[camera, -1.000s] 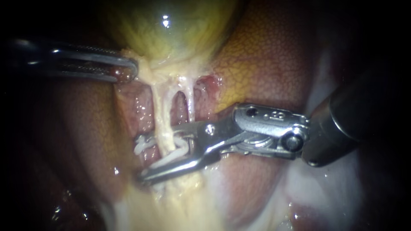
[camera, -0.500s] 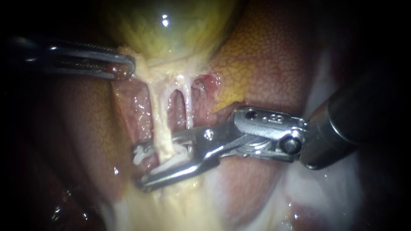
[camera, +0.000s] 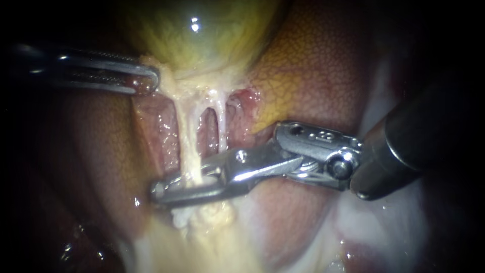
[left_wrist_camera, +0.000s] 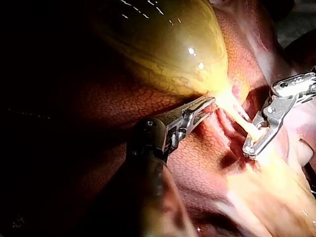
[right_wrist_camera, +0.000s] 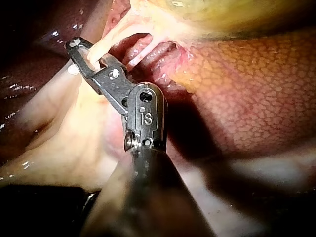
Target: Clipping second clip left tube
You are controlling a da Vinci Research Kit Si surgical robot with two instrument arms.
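The left tube runs pale and taut from the gallbladder's neck down to yellow fat. My right instrument crosses it from the right, its jaws shut on the tube low down. A sliver of white clip shows between them. The thinner right tube stands just beside, outside the jaws. My left instrument is shut on the tissue at the gallbladder's neck and holds it to the left. The right wrist view shows the jaws shut across the tube. In the left wrist view the left instrument grips at the neck.
Mottled liver lies right of the tubes and behind them. Yellow fat spreads below the right instrument's jaws. Pale wet tissue lies under the right shaft.
The right instrument's jaws have closed on the left tube, and the white clip between them is now almost hidden. The left instrument has held still.
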